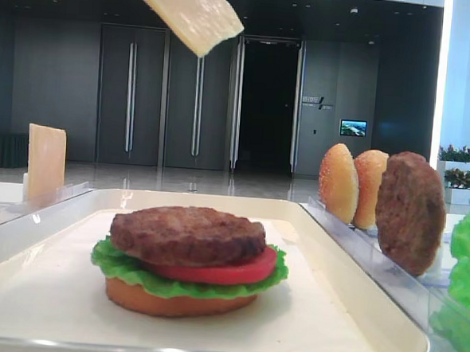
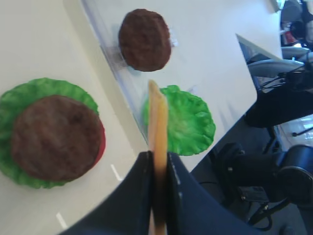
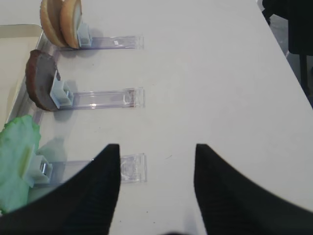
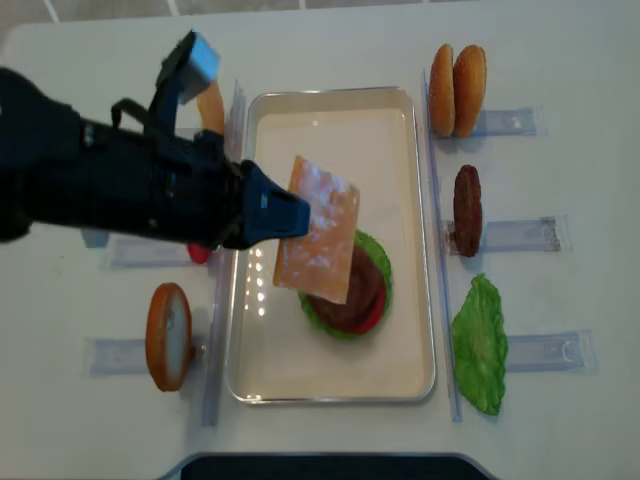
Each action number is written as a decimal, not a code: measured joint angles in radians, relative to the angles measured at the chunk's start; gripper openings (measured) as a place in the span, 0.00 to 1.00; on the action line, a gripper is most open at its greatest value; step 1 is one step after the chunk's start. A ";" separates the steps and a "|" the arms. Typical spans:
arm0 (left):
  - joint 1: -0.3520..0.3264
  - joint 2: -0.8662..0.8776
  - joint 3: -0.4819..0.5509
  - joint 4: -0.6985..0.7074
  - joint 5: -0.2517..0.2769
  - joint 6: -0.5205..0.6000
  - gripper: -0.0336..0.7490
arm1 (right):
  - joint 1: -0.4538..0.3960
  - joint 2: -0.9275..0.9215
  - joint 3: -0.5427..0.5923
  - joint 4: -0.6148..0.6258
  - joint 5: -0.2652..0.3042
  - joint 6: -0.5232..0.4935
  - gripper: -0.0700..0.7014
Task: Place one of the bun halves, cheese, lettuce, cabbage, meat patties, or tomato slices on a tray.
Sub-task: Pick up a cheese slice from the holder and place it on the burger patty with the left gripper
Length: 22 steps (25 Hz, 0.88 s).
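Cheese slice (image 4: 318, 243) pinched in the left gripper (image 4: 285, 215), above the tray (image 4: 335, 100).
It hangs over the stacked patty (image 1: 187, 234) mid-tray; the right gripper's (image 3: 156, 161) jaws stand apart, holding nothing.

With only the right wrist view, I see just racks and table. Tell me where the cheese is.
Observer: The left gripper is shut on the cheese and holds it in the air over the tray.
Operator: Report what lies under it.
Observer: A stack on the tray: meat patty on top, then tomato slice, lettuce and bun base.
Operator: Say whether the cheese touches the stack.
Observer: No. In the high exterior view the cheese hangs well clear above the patty.
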 joint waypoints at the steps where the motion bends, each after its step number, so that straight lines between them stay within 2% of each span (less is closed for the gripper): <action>1: 0.000 -0.001 0.026 -0.049 -0.007 0.064 0.09 | 0.000 0.000 0.000 0.000 0.000 0.000 0.56; 4: 0.000 -0.001 0.100 -0.130 -0.031 0.197 0.09 | 0.000 0.000 0.000 0.000 0.000 0.000 0.56; 10: 0.000 -0.001 0.172 -0.211 -0.077 0.227 0.09 | 0.000 0.000 0.000 0.000 0.000 0.000 0.56; 15: 0.000 0.066 0.176 -0.279 -0.072 0.280 0.09 | 0.000 0.000 0.000 0.000 0.000 0.000 0.56; 22: 0.000 0.196 0.176 -0.429 -0.071 0.440 0.09 | 0.000 0.000 0.000 0.000 0.000 0.000 0.56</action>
